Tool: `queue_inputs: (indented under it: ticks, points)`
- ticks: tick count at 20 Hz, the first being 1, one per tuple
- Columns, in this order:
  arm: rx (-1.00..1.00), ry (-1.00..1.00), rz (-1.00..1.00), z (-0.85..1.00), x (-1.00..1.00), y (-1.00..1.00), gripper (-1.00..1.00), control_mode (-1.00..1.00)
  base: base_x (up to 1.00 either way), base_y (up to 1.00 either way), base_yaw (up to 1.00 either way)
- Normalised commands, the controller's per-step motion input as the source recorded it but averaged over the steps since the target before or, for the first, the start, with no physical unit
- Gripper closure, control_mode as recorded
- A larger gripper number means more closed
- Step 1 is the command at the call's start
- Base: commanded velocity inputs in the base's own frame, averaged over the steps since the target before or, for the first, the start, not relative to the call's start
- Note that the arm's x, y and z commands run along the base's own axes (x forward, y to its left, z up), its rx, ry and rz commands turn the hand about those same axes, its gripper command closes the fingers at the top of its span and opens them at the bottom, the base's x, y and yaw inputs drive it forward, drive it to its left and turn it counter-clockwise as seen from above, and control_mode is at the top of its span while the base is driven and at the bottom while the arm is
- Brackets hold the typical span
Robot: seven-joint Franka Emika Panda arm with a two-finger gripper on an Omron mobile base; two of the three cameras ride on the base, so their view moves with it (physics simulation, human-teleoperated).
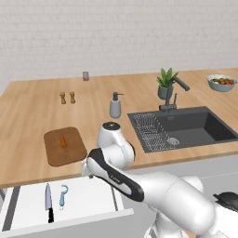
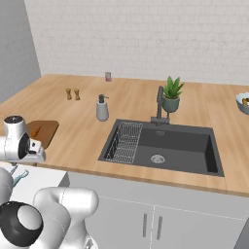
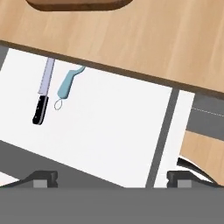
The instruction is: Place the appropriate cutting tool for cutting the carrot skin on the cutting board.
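Note:
The light-blue peeler (image 3: 68, 85) lies in the open white drawer (image 3: 113, 127) beside the long black-handled knife (image 3: 43, 89). Both also appear in the left base view, peeler (image 1: 63, 195) right of knife (image 1: 48, 202). On the counter just behind the drawer rests the dark brown cutting board (image 1: 65, 148), with the small orange carrot (image 1: 63, 142) on it. My gripper (image 3: 111, 178) hangs over the drawer, to the right of the peeler and well apart from it. It is open, fingertips spread wide, nothing between them. The board's near edge (image 3: 78, 4) shows at the top of the hand view.
A grey soap dispenser (image 1: 115, 106) stands right of the board. The dark sink (image 1: 186, 128) holds a wire rack (image 1: 153, 132); the faucet (image 1: 174, 93) and a potted plant (image 1: 165, 83) rise behind it. Two shakers (image 1: 67, 97) and a bowl (image 1: 221, 82) sit farther back.

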Motion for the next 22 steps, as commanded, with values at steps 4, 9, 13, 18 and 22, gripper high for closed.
queue_inputs:
  ticks: [4,9,13,18,22]
  points:
    - [0.00,0.04,0.00,-0.51,-0.01,0.39,-1.00,-1.00,0.00,0.00,0.00]
    - [0.00,0.09,0.00,-0.54,-0.01,0.28,-1.00,-1.00,0.00,0.00,0.00]
    - [0.00,0.00,0.00,-0.41,-0.12,0.11,-1.00,-1.00,0.00,0.00,0.00]
    - [-0.01,0.00,0.00,-0.25,-0.24,0.19,-1.00,-1.00,0.00,0.00,0.00]
    - [0.00,0.00,0.00,-0.30,-0.29,0.18,-1.00,-1.00,0.00,0.00,0.00]
